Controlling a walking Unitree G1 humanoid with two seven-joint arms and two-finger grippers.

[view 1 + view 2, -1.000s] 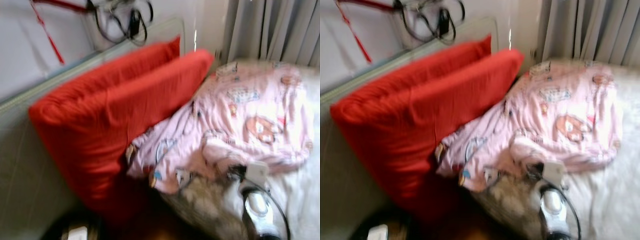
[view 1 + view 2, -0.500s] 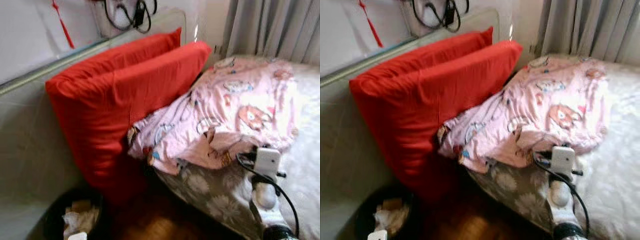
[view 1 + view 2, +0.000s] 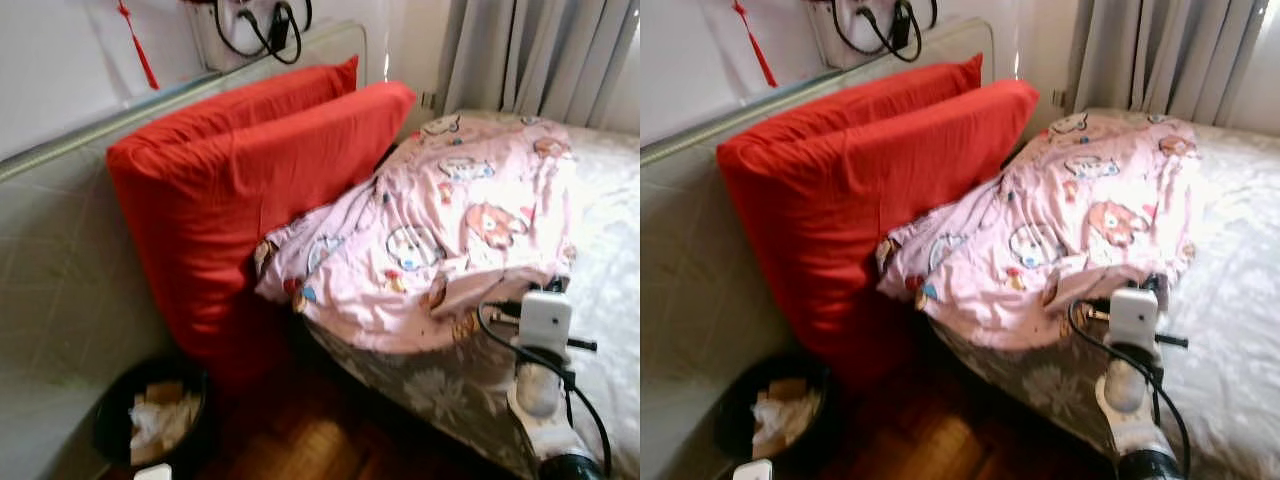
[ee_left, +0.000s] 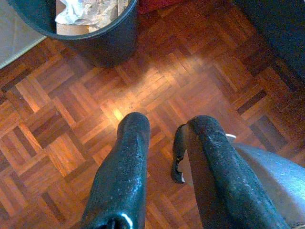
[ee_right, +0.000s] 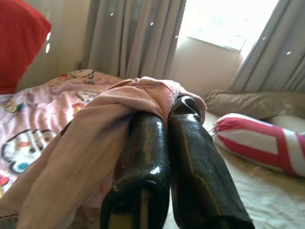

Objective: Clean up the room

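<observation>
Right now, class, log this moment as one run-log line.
right pincer: shut on pink blanket, over bed | left pincer: open, above parquet floor near black bin | folded red cushion: against headboard

No words, labels, brands or numbers can be read; the pink blanket (image 3: pixel 440 235) on the bed carries cartoon pictures, without legible lettering.

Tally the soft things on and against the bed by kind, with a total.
Folded red cushion: 1
Pink cartoon-print blanket: 1
Red-and-white striped cushion: 1
Beige pillow: 1
Total: 4
</observation>
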